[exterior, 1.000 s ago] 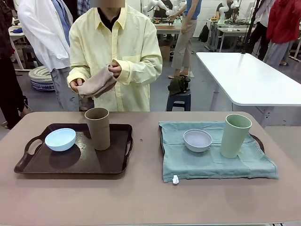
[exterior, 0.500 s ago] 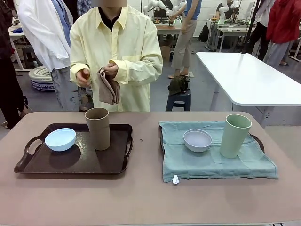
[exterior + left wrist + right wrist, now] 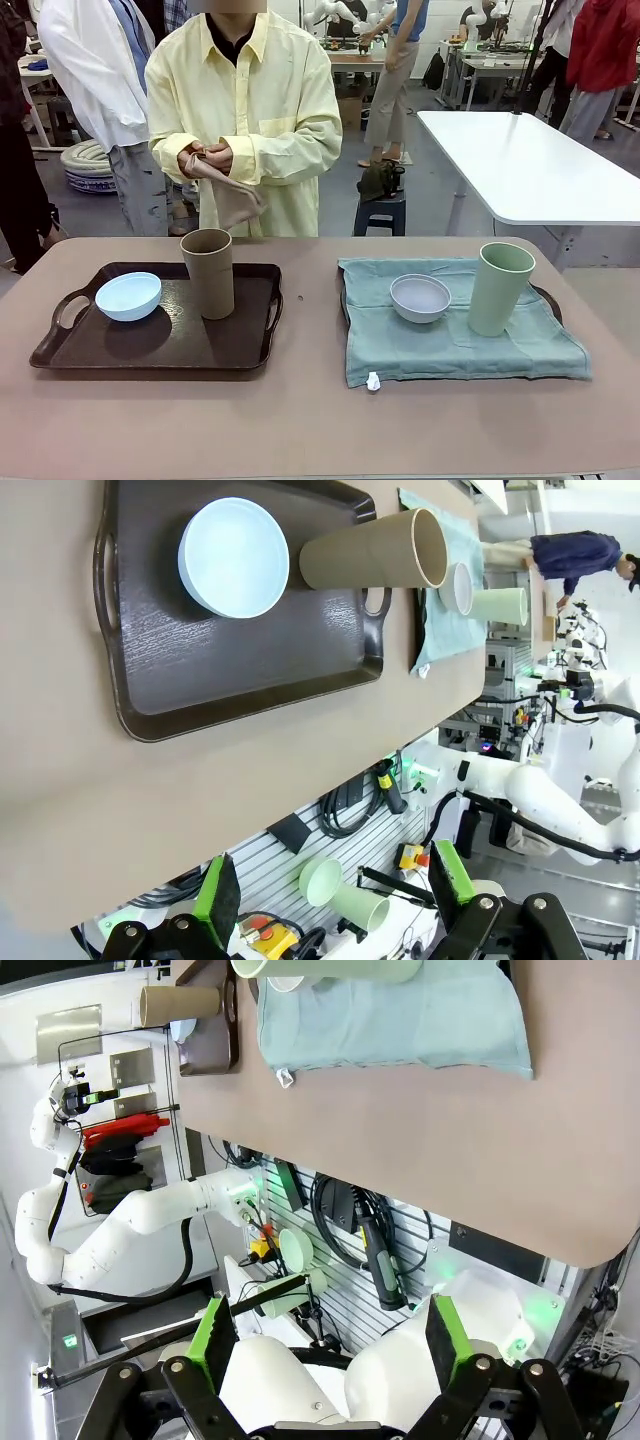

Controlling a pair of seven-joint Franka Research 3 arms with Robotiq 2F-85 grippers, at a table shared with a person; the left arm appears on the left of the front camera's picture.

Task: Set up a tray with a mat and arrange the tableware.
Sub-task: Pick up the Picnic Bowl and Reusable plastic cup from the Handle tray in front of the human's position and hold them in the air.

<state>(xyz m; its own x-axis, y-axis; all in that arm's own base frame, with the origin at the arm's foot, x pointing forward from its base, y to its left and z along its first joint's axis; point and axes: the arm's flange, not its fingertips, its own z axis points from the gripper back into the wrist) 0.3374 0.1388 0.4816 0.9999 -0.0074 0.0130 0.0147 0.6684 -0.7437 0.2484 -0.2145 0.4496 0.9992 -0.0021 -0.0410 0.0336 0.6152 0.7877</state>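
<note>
L tool (image 3: 335,885), R tool (image 3: 328,1343) wide open, empty, off table (image 3: 310,420) near edge.

- Dark tray (image 3: 150,350) at 9 o'clock: grained texture, slight sheen
- Teal mat (image 3: 430,345) at 3 o'clock: soft creased cloth
- Tan cup (image 3: 208,275), green cup (image 3: 500,290): smooth, matt
- Bench (image 3: 300,420): matt, even

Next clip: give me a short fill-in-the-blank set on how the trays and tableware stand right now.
1. The teal mat, with the pale green cup on it, lies on the robot's ____ side of the table.
2. The tan cup stands upright on the dark tray next to the light blue ____.
3. The person's hands hold a tan ____.
4. The left gripper and the right gripper both have their jaws ____.
Missing words: right; bowl; cloth; open.
</note>
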